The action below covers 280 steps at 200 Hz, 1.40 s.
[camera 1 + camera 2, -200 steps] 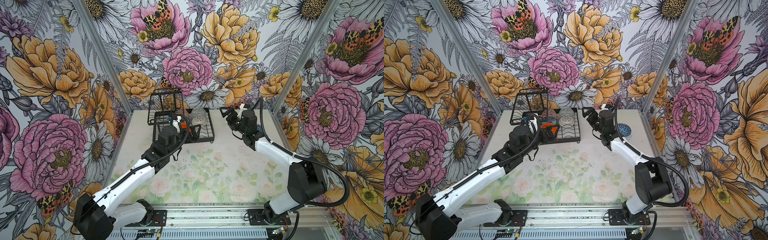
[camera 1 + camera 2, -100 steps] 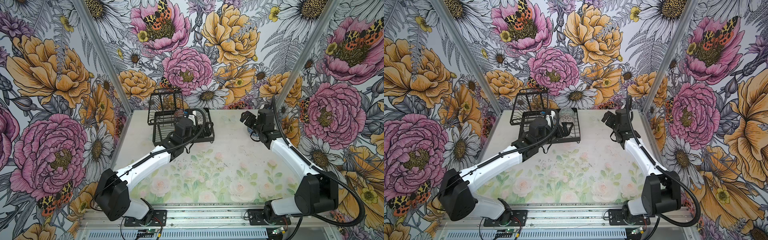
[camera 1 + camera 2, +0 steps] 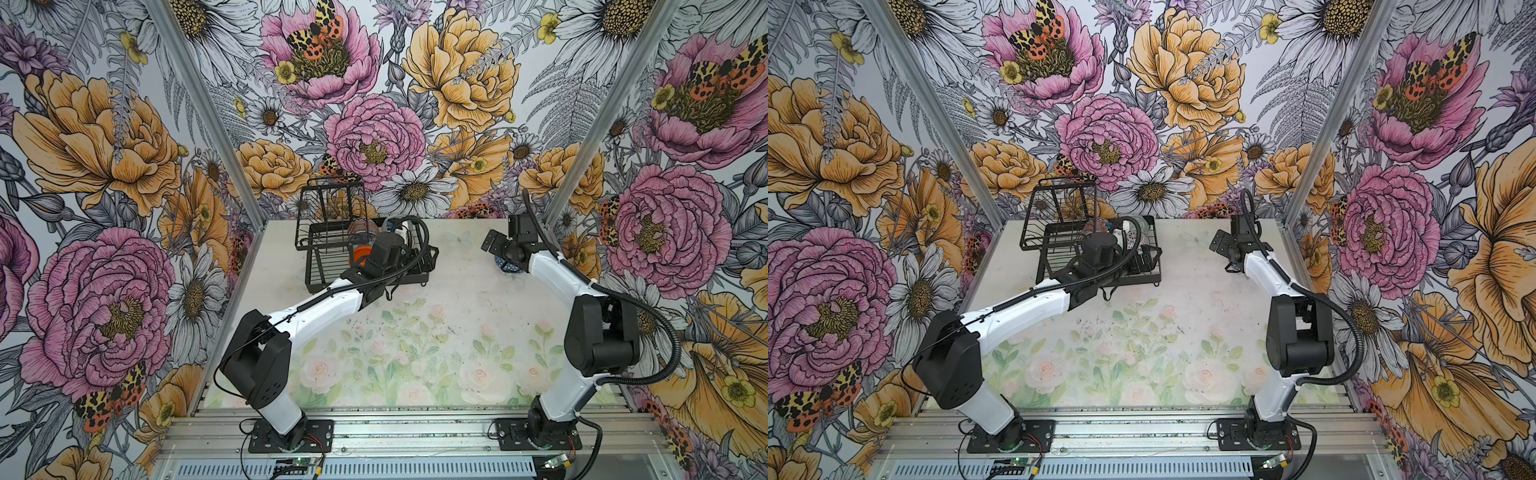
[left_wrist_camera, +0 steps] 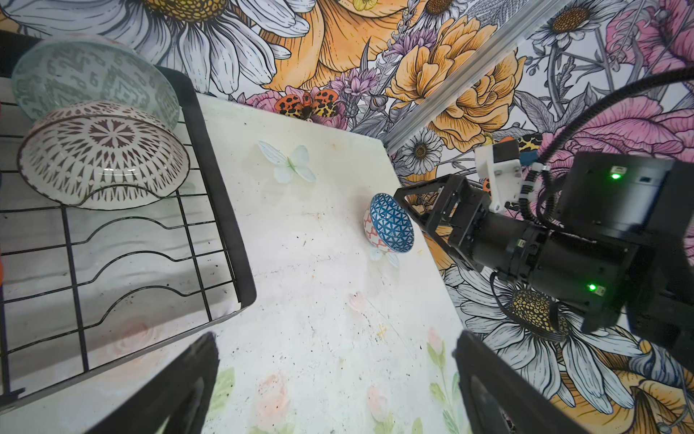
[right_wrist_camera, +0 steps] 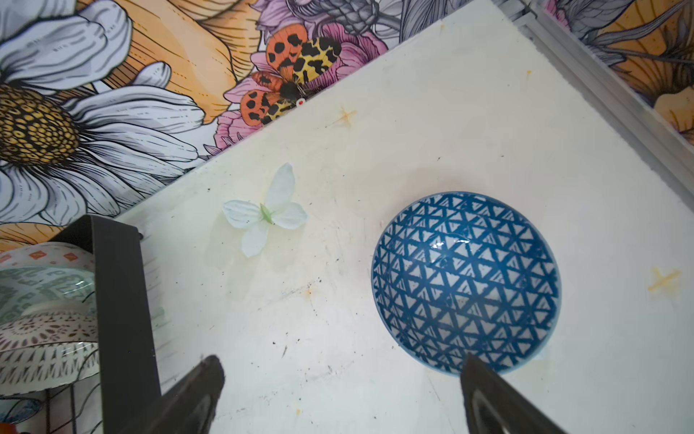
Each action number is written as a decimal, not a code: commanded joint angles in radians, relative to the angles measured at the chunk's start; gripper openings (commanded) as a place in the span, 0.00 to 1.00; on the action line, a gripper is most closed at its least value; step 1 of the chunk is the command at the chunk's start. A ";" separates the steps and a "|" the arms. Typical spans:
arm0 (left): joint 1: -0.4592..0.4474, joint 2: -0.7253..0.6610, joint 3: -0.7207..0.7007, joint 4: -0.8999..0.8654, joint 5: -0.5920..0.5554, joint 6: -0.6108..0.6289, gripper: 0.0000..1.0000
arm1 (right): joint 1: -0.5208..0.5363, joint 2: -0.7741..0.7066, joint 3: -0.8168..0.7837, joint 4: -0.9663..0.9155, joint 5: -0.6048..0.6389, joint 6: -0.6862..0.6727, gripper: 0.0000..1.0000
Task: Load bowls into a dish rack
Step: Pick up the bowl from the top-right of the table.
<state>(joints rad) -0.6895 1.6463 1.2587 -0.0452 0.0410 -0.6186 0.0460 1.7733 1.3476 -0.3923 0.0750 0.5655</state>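
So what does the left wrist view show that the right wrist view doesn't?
Only left wrist: the right gripper from outside, open, near the blue bowl, and the rack's empty wavy slots. Only right wrist: the blue bowl's whole inside from above, and the orange-white patterned outside of the green bowl. Both: the blue bowl on the table outside the rack, the green bowl and lattice bowl in it, and the white butterfly print.
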 commanded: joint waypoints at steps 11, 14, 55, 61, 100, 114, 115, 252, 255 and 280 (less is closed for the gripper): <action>0.028 0.029 0.029 0.019 0.038 0.020 0.99 | -0.016 0.071 0.069 -0.025 0.012 -0.042 1.00; 0.030 0.032 0.030 0.019 0.039 0.020 0.99 | -0.019 0.079 0.071 -0.025 0.012 -0.042 0.99; 0.034 0.079 0.048 0.023 0.051 0.023 0.99 | -0.041 0.170 0.104 -0.028 -0.037 -0.033 0.85; 0.034 0.086 0.054 0.022 0.057 0.021 0.99 | -0.042 0.185 0.108 -0.028 -0.044 -0.033 0.82; 0.035 0.104 0.067 0.021 0.076 0.018 0.99 | -0.052 0.248 0.135 -0.047 -0.047 -0.040 0.64; 0.035 0.106 0.065 0.022 0.076 0.015 0.99 | -0.058 0.263 0.145 -0.056 -0.047 -0.047 0.61; 0.035 0.106 0.065 0.023 0.077 0.015 0.99 | -0.058 0.263 0.145 -0.056 -0.047 -0.047 0.61; 0.002 0.058 0.014 0.015 0.051 -0.020 0.99 | -0.059 0.267 0.135 -0.097 -0.096 -0.060 0.08; 0.002 0.054 0.011 0.013 0.050 -0.019 0.99 | -0.058 0.262 0.130 -0.098 -0.097 -0.059 0.07; -0.007 0.015 -0.015 0.009 0.037 -0.022 0.99 | -0.038 0.214 0.088 -0.099 -0.113 -0.052 0.01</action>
<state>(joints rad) -0.6853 1.7332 1.2762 -0.0418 0.0994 -0.6304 -0.0128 2.0392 1.4929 -0.4431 0.0143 0.4839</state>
